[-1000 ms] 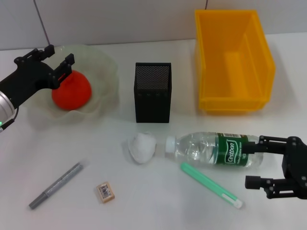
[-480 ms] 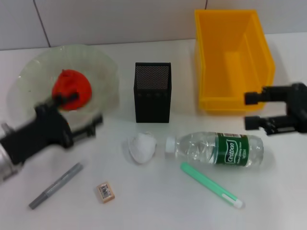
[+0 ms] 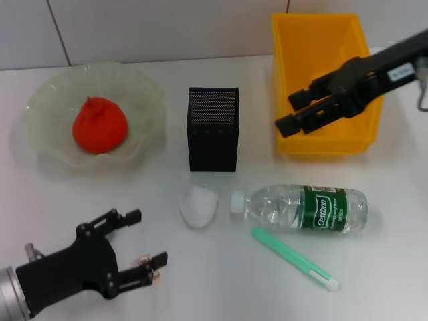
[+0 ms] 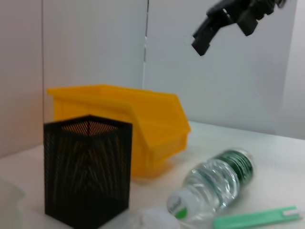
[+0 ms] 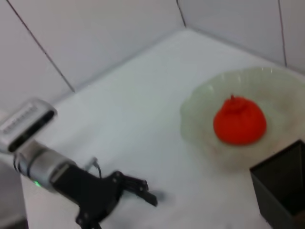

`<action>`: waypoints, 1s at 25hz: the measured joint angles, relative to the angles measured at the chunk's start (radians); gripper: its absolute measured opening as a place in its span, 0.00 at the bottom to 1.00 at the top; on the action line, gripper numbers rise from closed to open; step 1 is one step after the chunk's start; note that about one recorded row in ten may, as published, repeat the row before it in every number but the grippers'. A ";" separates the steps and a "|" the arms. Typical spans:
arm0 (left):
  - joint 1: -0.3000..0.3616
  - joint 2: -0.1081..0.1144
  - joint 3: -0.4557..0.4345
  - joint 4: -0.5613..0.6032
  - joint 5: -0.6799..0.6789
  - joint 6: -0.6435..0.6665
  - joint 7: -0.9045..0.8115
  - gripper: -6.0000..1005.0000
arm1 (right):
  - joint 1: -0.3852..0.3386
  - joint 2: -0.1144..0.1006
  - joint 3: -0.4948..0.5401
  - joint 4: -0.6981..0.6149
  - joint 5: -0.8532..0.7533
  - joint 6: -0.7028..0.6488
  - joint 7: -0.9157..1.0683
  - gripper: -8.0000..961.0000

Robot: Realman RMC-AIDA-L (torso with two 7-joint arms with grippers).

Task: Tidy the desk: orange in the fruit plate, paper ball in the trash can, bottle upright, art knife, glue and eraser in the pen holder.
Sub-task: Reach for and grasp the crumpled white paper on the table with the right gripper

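Note:
The orange (image 3: 99, 125) (image 5: 238, 122) rests in the fruit plate (image 3: 41, 100) (image 5: 200, 112) at the back left. My left gripper (image 3: 148, 237) hovers open at the desk's front left, and the eraser (image 3: 142, 258) peeks out by its near finger. The paper ball (image 3: 198, 205) lies in front of the pen holder (image 3: 212, 130) (image 4: 88, 167). The bottle (image 3: 304, 208) (image 4: 214, 179) lies on its side, with a slim green stick (image 3: 294, 257) in front of it; I cannot tell whether it is the art knife or the glue. My right gripper (image 3: 289, 112) (image 4: 224, 21) hangs open and empty over the trash can (image 3: 328, 144) (image 4: 138, 124).
The white desk (image 3: 221, 287) runs back to a tiled wall. The trash can stands at the back right, close to the pen holder's right side.
My left arm left the orange in the plate and swung to the front left, covering the grey stick. My right arm rose from beside the bottle to above the trash can.

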 joint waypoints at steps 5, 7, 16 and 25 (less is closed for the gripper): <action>0.020 0.000 0.002 0.001 0.010 0.009 -0.004 0.86 | 0.085 0.011 -0.190 -0.020 -0.127 0.009 0.095 0.80; 0.028 0.000 -0.001 0.004 0.010 0.019 -0.004 0.86 | 0.114 0.028 -0.248 -0.021 -0.179 0.025 0.135 0.80; 0.049 0.003 -0.008 0.009 0.010 0.043 0.008 0.86 | 0.234 0.076 -0.443 0.081 -0.316 0.137 0.266 0.79; 0.050 0.002 -0.028 0.008 0.010 0.045 0.024 0.86 | 0.274 0.084 -0.615 0.238 -0.303 0.328 0.293 0.77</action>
